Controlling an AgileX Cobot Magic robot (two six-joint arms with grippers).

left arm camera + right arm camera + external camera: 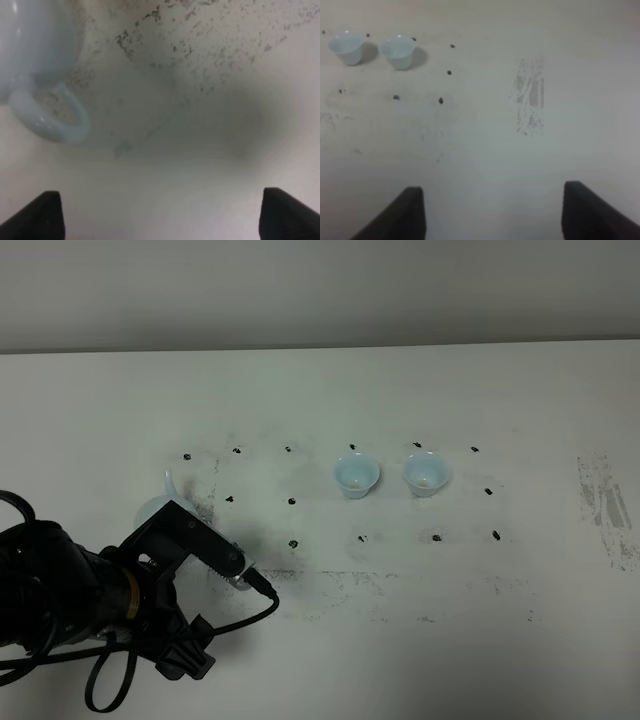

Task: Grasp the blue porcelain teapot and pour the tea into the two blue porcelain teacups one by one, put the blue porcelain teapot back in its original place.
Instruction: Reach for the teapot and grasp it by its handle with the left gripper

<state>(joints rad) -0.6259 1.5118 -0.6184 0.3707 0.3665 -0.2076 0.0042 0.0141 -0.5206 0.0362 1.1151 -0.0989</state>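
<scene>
Teapot stands on the left part of the table, well left of both cups. In the high view the left arm covers most of it; only the pale blue body and the thin spout, pointing to the far side, show.

Left gripper: fingers wide apart, nothing between them. The wrist view shows the teapot's loop handle ahead of the fingers and off to one side of the gap, not touching either.

Left cup and right cup stand upright side by side near the table's middle, close but apart (contents cannot be judged at this size). Small black dots are scattered around them.

Right gripper: not seen from the high camera. Its own view shows fingers spread, empty, high over bare table, with both cups far off and a grey scuffed patch to their right.
</scene>
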